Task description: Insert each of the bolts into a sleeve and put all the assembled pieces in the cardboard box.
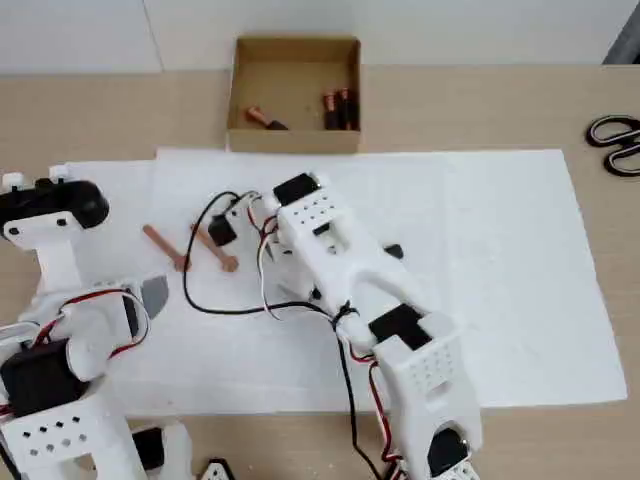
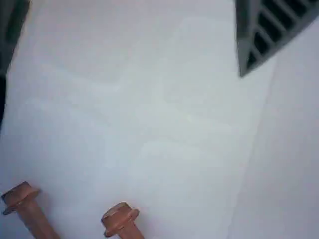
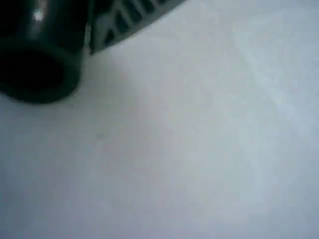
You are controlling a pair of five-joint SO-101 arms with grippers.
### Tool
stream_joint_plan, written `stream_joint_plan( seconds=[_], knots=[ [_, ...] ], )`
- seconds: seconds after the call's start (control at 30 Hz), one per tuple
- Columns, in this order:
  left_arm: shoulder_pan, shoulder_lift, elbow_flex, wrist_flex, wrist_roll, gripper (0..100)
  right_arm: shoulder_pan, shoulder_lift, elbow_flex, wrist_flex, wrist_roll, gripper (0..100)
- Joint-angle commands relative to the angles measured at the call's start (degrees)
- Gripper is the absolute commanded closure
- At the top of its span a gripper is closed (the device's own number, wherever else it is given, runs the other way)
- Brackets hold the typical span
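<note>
Bolts (image 1: 213,250), two of them, lay loose on the white paper (image 1: 480,260). The left gripper (image 1: 152,291) hung over that sheet with its jaws spread wide and nothing between them. Both were copper-coloured with flanged hex heads, and they lay side by side at about one o'clock from it, not touching it. Farther on, the right gripper (image 1: 228,222) sat near them, at their three o'clock, with a black sleeve (image 3: 37,64) against it; whether it gripped that sleeve could not be told. At twelve o'clock, beyond the paper, the cardboard box (image 1: 290,140) held assembled pieces (image 1: 340,108).
</note>
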Motion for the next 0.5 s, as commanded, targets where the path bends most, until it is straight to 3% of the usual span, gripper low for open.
stream_joint_plan(
  seconds=[0.0,0.17,0.3,0.47],
  knots=[
    [-0.2,-0.9,-2.1,-0.3,0.5,73,-0.8,1.5,0.3,-0.8,0.4,88.0],
    [-0.2,-0.9,-2.1,-0.3,0.5,73,-0.7,2.1,0.2,-0.8,0.4,89.1],
    [-0.2,-0.9,-2.0,-0.3,0.5,73,0.1,-0.2,-0.8,-0.2,0.1,99.7],
    [-0.2,-0.9,-2.0,-0.3,0.5,73,2.2,-10.0,-1.1,4.1,0.2,99.2]
  ],
)
